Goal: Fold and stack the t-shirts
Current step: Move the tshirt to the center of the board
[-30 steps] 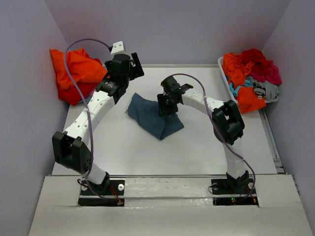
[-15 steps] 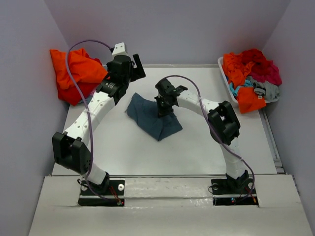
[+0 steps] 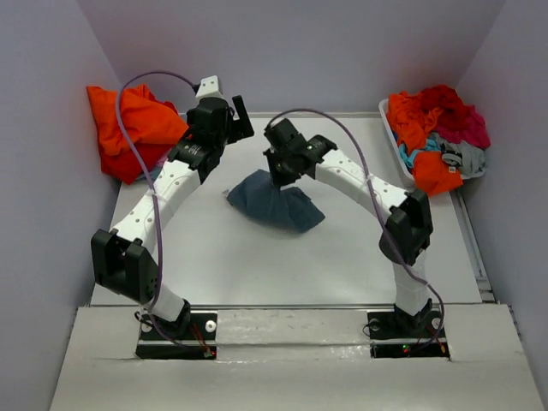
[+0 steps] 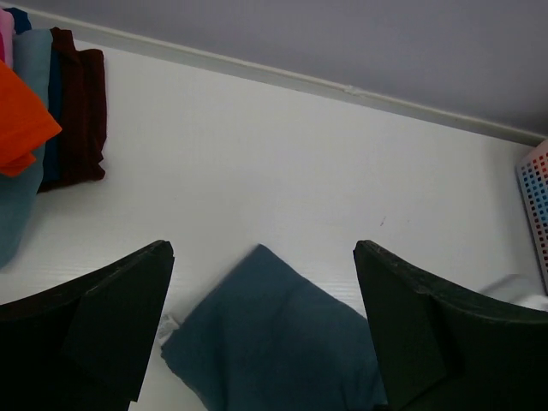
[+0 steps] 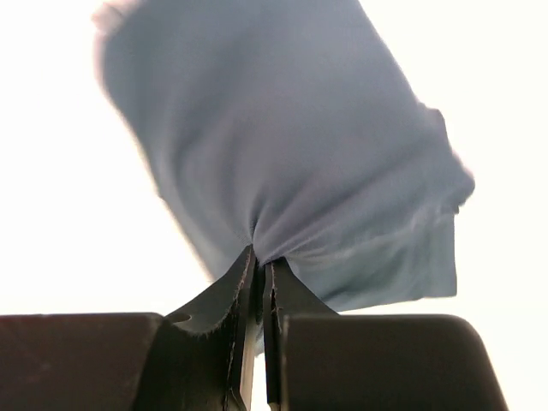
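Slippage from a thin pinch as the chief hazard: right tool (image 5: 259, 257) clenched on one small gathered tuck of the dark slate-blue soft cloth t-shirt (image 3: 278, 205), jaws pressed almost flat together with only a pucker of fabric between. Crumpled in a loose bunch over the middle of the white bench (image 3: 257, 265), raised at the pinched point and hanging from the right tool elsewhere. Likely to slide free under a quick pull, or to stay as one bunch with several layers caught together and nothing flat left to fold. Number of layers inside the pinch: not readable from the wrinkles. Just beyond the shirt, left tool (image 4: 261, 250) released, fingers spread wide and holding nothing, near the shirt's far-left corner without touching it. Close enough to the right tool for a knock between wrists in any shared reach for the same cloth. Farther off on the left, a rumpled bright orange shirt heap (image 3: 128, 128) at the bench's far corner, and by it, in the left wrist view, a folded pile of dark red, teal and blue cloth (image 4: 73, 111), liable to be upset by a dragged sleeve. Farthest right, a white perforated basket (image 3: 387, 116) heaped with unfolded orange, red, teal, magenta and grey shirts (image 3: 441, 128), well apart from the blue one and not in the way.
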Robot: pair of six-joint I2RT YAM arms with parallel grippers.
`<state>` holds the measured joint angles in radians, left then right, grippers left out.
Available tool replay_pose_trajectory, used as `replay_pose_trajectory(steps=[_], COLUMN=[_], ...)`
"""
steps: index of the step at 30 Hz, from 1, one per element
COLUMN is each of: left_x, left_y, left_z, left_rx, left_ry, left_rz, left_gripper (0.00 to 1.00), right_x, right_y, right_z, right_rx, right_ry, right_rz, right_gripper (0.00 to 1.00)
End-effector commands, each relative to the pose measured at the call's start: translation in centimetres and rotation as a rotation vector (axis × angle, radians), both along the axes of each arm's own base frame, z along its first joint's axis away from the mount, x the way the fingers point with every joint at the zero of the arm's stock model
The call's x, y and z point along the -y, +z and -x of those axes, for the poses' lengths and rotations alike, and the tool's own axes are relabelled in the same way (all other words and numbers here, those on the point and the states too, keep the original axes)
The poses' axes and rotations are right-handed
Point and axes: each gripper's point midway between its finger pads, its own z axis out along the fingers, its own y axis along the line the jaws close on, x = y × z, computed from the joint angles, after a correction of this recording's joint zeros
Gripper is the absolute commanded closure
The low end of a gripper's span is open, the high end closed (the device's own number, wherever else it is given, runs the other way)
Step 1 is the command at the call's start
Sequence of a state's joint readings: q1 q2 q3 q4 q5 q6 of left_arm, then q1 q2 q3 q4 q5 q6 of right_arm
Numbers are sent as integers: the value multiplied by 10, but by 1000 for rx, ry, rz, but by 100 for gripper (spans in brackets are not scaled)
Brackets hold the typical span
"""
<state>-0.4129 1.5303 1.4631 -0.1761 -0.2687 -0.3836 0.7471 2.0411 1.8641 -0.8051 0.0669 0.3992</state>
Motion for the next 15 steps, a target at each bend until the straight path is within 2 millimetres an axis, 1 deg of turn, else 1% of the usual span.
replay_pose_trajectory(steps=[1, 2, 3, 4, 5, 6, 7, 8, 9, 11, 12, 13, 14, 15], left_x=[4, 4, 4, 4, 4, 4, 4, 4, 6, 6, 6, 6, 5, 5], left_y=[7, 6, 4, 3, 2, 0, -3, -4, -6, -5, -5, -5, -7, -7], left_z=[-2, -2, -1, -1, -1, -1, -2, -2, -3, -3, -2, -3, -3, -3], left_rx=[28, 27, 24, 22, 20, 15, 10, 8, 3, 4, 2, 4, 0, 0], left_ry=[-5, -3, -5, -4, -4, -4, -5, -5, -8, -9, -10, -5, -4, -4], left_rz=[30, 31, 28, 27, 26, 24, 22, 23, 24, 28, 29, 29, 25, 25], left_gripper=[1, 1, 1, 1, 1, 1, 1, 1, 1, 1, 1, 1, 1, 1], right_x=[19, 30, 36, 45, 49, 53, 59, 61, 68, 74, 74, 76, 76, 73], right_y=[195, 220, 246, 275, 287, 303, 308, 318, 327, 331, 335, 345, 348, 344], right_z=[1, 11, 17, 30, 36, 43, 46, 51, 55, 58, 62, 72, 73, 70], right_rx=[379, 435, 486, 544, 572, 605, 619, 646, 665, 690, 705, 729, 754, 759], right_ry=[-76, -95, -108, -123, -127, -131, -135, -139, -149, -163, -161, -147, -138, -136], right_rz=[-157, -150, -176, -213, -233, -266, -273, -295, -308, -280, -279, -305, -322, -313], right_gripper=[93, 93, 93, 93, 93, 93, 93, 93, 93, 93, 93, 93, 93, 93])
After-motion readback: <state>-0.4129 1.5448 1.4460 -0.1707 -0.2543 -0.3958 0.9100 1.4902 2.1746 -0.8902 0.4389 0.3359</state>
